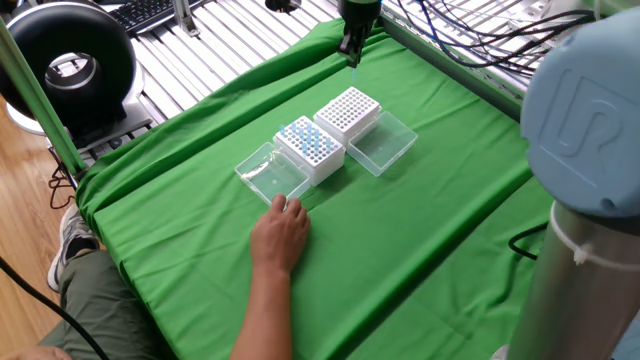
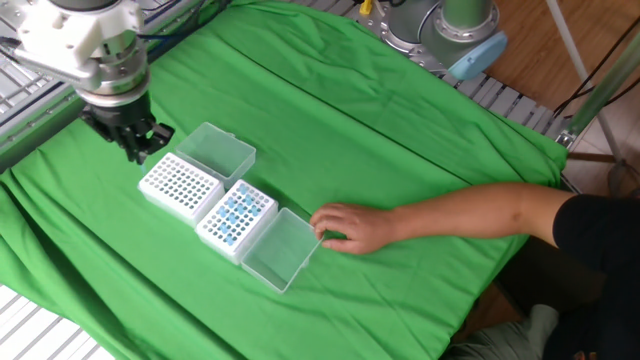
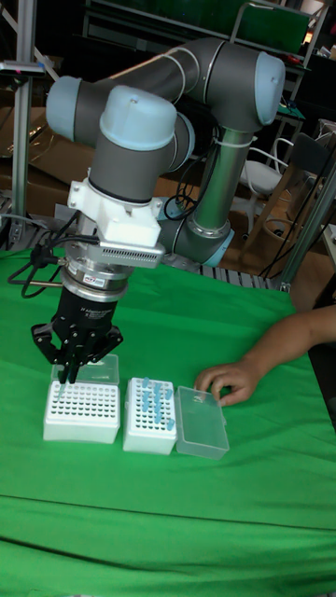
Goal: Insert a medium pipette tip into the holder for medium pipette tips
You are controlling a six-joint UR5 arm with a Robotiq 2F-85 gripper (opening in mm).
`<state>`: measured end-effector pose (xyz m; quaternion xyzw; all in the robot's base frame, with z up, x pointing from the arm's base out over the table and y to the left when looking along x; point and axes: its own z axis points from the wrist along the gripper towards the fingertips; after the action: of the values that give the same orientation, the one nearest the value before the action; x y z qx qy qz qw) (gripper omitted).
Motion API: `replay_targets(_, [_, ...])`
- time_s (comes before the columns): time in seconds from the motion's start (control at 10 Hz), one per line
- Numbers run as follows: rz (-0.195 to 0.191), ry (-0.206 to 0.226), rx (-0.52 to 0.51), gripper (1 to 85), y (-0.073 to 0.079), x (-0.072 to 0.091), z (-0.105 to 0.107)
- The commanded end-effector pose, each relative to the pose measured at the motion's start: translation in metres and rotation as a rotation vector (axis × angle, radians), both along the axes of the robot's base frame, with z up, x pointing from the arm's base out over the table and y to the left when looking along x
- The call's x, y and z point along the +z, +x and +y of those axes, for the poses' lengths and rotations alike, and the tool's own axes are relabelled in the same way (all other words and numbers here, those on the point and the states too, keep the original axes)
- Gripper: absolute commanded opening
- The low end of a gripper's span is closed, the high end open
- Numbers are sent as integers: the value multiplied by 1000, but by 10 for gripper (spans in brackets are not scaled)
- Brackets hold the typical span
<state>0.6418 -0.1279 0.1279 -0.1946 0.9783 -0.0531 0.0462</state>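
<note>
Gripper (image 2: 138, 150) raised beside white medium-tip holder (image 2: 180, 187), fingers clenched on what seems a blue pipette tip (image 1: 354, 62). Blue-tip rack (image 2: 236, 215) adjacent; person's hand (image 2: 350, 225) near clear lid (image 2: 280, 249).

green cloth (image 1: 420, 240), wooden floor (image 1: 25, 210)

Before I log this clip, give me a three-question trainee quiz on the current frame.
1. True or false: the gripper is directly above the blue-tip rack.
2. What touches the clear lid nearest the person?
A. the person's hand
B. the jaws
C. nothing
3. Fill in: the rack beside the blue-tip one, the white rack, shows rows of ____ holes.

Key: 1 false, it hangs off the white rack's far edge. 2 A. 3 empty.
</note>
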Motion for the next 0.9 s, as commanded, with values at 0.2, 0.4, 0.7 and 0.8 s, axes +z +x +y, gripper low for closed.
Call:
replay_targets(0.2, [-15,34,8,10,8,-7,1])
replay_targets(0.4, [-16,43,9,10,4,-11,-1])
replay_targets(0.7, [-18,59,5,10,0,-18,-1])
replay_targets(0.8, [-20,61,2,10,0,-20,-1])
